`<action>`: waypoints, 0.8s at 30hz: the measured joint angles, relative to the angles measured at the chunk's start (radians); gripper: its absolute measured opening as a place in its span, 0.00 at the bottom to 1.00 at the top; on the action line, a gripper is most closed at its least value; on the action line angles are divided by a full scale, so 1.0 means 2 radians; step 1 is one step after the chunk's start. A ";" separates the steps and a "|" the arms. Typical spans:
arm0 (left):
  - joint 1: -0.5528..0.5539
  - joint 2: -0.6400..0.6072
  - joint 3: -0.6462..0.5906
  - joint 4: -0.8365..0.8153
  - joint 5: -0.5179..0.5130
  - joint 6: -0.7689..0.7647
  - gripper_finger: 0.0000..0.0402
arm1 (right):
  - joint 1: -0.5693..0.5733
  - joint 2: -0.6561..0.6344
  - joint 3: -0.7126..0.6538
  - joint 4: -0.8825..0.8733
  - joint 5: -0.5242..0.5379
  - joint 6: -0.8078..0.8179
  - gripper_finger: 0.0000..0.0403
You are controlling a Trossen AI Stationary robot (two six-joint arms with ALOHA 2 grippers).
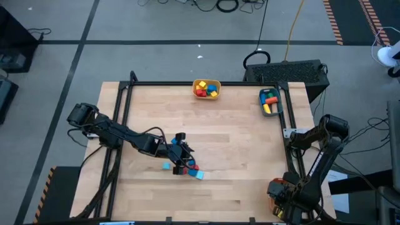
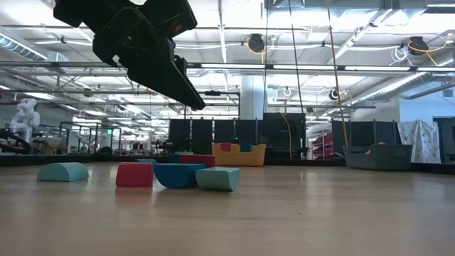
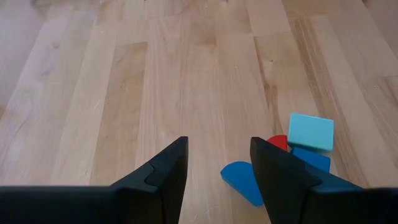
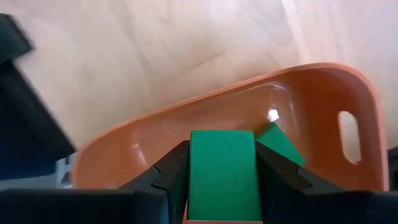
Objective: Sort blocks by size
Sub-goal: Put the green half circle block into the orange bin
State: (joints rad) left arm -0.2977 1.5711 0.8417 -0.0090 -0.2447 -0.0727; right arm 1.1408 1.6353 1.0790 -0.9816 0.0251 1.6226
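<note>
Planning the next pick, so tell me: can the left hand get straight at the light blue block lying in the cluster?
Probably yes. The left hand hovers open and empty just above the cluster, and the light blue block lies uncovered at the cluster's edge beside the red block.

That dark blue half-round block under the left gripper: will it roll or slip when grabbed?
The dark blue half-round block seems to rest on its curved side, so a nudge would probably rock it. It looks like soft, matte foam, so it probably won't slip. The red block and light blue block crowd it, so they would likely get shoved too.
</note>
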 joint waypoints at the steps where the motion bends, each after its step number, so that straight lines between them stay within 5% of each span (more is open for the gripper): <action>1: 0.000 0.000 0.000 0.000 0.000 0.000 0.44 | 0.000 0.003 0.000 -0.005 0.000 0.001 0.35; 16: 0.000 0.000 0.000 0.000 0.000 -0.042 0.44 | 0.000 0.018 0.000 -0.040 0.001 0.001 0.36; 24: 0.000 0.000 0.000 -0.004 0.000 -0.053 0.44 | 0.000 0.014 0.000 -0.048 -0.016 -0.014 0.55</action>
State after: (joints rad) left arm -0.2977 1.5711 0.8421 -0.0176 -0.2440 -0.1789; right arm 1.1405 1.6629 1.0790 -1.0775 -0.0076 1.5943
